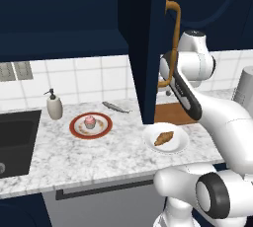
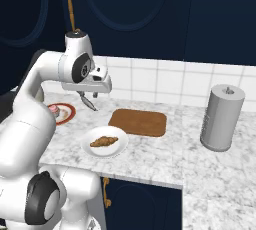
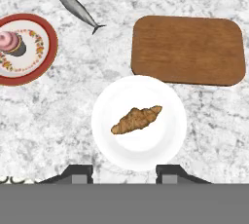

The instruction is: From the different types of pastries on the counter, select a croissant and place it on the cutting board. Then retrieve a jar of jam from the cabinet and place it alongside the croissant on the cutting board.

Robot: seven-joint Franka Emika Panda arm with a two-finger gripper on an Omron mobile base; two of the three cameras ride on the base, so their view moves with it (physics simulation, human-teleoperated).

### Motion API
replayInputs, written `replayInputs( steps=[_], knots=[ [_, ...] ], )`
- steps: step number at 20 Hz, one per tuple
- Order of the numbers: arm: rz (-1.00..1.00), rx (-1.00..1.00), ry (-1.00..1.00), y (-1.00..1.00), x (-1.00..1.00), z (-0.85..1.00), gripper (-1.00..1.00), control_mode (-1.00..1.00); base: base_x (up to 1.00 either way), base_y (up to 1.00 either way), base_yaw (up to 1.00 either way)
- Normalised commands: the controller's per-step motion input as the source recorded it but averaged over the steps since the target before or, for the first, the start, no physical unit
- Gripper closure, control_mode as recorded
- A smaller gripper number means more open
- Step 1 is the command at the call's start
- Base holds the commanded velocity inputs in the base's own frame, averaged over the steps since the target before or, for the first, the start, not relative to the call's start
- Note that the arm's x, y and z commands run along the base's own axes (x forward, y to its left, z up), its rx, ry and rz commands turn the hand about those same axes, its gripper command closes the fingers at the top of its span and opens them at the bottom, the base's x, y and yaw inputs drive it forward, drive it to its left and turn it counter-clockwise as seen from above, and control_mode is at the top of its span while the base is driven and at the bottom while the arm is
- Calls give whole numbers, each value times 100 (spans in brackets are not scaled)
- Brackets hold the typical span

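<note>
From the left base view, nothing of the task is done yet: the croissant (image 1: pixel 164 137) sits on its white plate (image 1: pixel 149 139) near the front of the bench (image 1: pixel 59 157), and the cupcake (image 1: pixel 89 121) waits on a red-rimmed plate (image 1: pixel 75 127) further left, with the grey fish (image 1: pixel 116 107) lying between them toward the wall. A soap dispenser (image 1: pixel 54 105) stands by the dark sink (image 1: pixel 15 139). The cabinet (image 1: pixel 148 33) door stands swung out edge-on, its brass handle (image 1: pixel 174 38) right in front of the arm, and the jar of jam can't be made out. The arm rises from the lower right, elbow bent, wrist up beside that door.

Over to the right base view: the cutting board (image 2: pixel 138 122) lies bare, just behind the croissant's plate (image 2: pixel 118 146), and a tall grey canister (image 2: pixel 222 117) stands well off to the right. The end effector (image 2: pixel 89 103) hangs high above the bench, pointing down, clearly not touching anything.

Now the hand view, looking straight down: croissant (image 3: pixel 136 120) dead centre on its plate, board (image 3: pixel 188 49) up and to the right, cupcake (image 3: pixel 12 43) at the left edge. The two fingertips (image 3: pixel 78 172) stand wide apart, empty, straddling the plate's near rim. I'd call this the line-up for the first pick; the croissant move and the whole jam fetch are still to come.
</note>
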Motion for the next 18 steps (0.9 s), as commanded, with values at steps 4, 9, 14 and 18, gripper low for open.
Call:
replayInputs(
  steps=[4, 9, 14, 18],
  knots=[
    [0, 0, -6, 0, -23, 24, -100, -100, 0, 0, 0],
    [0, 0, -4, 0, -23, 23, -100, -100, 0, 0, 0],
    [0, 0, -1, 0, -21, 19, -100, -100, 0, 0, 0],
    [-6, -8, 1, -3, -20, -24, -100, -100, 0, 0, 0]
  ],
)
